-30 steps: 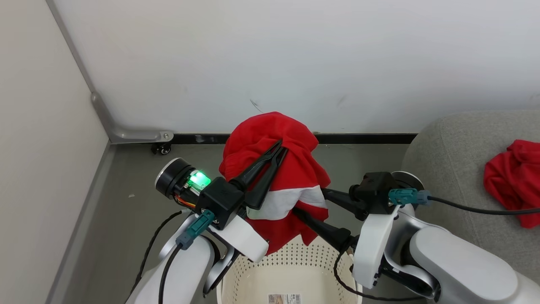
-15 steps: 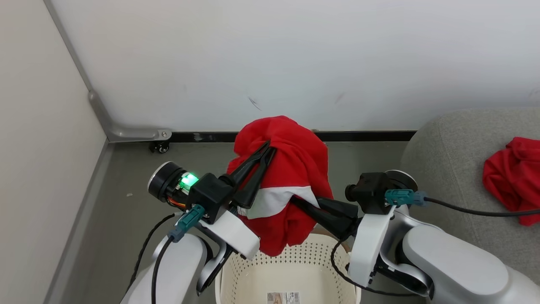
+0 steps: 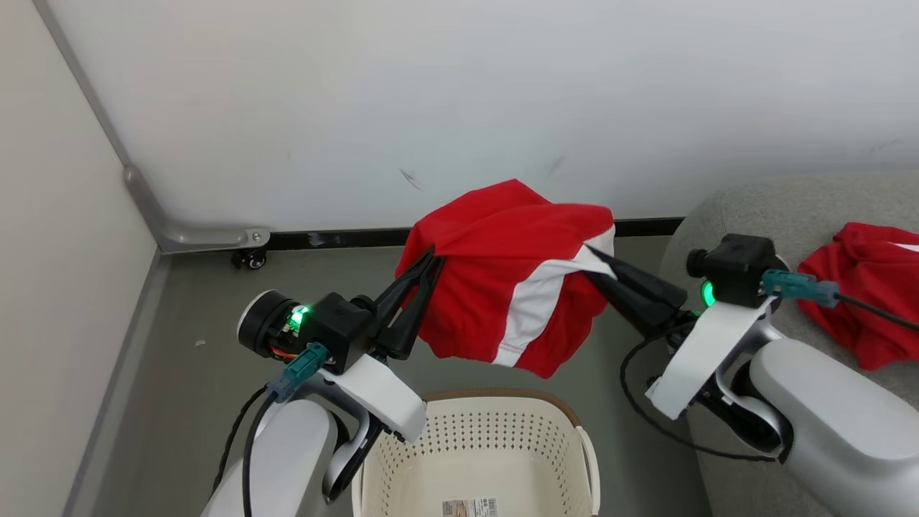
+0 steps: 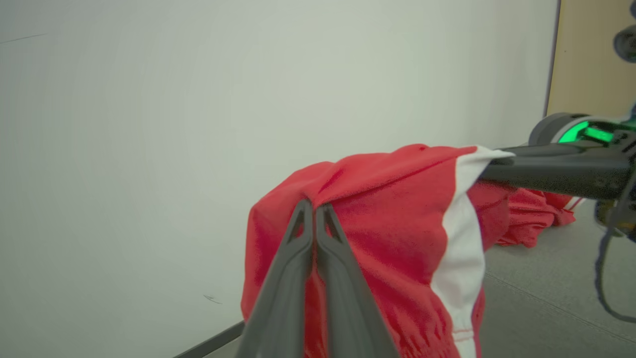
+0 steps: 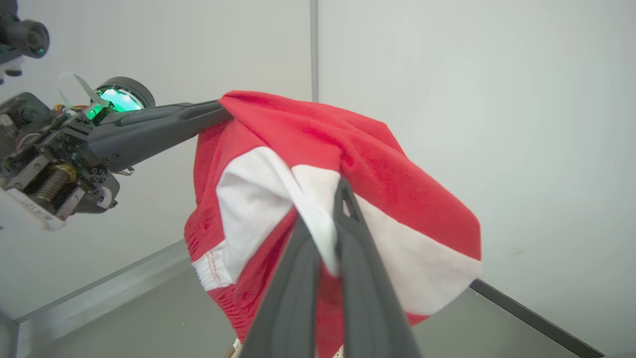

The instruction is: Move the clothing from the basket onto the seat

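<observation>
One garment above basket, other garment on seat

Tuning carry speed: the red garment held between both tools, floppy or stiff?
Likely floppy: the red garment sags in folds between left tool and right tool. Probably light: thin fabric, two small pinches carry it. May swing when moved.
</observation>
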Controlling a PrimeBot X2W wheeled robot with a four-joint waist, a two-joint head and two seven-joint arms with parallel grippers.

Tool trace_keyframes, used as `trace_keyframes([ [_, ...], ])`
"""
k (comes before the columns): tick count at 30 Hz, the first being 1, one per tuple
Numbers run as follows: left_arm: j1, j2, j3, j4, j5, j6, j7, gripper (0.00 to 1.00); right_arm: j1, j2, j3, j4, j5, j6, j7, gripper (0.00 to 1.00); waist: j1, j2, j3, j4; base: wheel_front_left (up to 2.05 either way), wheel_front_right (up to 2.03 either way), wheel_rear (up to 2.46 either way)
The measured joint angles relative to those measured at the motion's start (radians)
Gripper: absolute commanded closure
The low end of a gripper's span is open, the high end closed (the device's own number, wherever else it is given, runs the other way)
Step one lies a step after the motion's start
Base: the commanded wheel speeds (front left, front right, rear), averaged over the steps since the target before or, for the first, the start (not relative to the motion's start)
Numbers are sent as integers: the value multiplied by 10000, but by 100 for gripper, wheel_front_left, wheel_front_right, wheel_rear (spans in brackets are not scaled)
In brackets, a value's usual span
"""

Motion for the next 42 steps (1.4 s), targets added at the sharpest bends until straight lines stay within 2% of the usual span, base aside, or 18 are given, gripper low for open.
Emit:
trace_keyframes([
  [1,6,-19,44,19,-33,8,0,62,4,-33,-171,46,36,2,-117,100,1,0,-8,-33,0,0,0],
  [2,7,-40,86,33,-107,10,0,53,4,-56,-341,125,88,4,-247,100,0,0,-19,-64,0,0,0],
  [4,8,-82,138,40,-221,33,-2,2,15,-117,-685,265,125,12,-454,100,0,0,-44,-123,0,0,0],
  [5,8,-115,153,42,-268,33,-2,0,36,-144,-849,299,169,15,-564,100,0,0,-60,-151,0,0,0],
  [12,261,-33,648,73,-619,217,-6,0,438,-819,-2443,895,282,4,-1221,100,0,0,-219,-398,0,0,0],
  [21,401,-75,853,52,-857,303,-12,0,1499,-1114,-3781,991,169,-2,-1384,100,0,0,-386,-824,0,0,0],
  [29,665,-115,953,21,-972,387,-13,0,2632,-1057,-4711,895,6,-2,-1411,100,0,0,-503,-1401,0,0,0],
  [42,860,-217,984,92,-986,391,-48,0,3777,-736,-5430,217,-466,-2,-1475,100,0,0,-538,-2361,0,0,0],
])
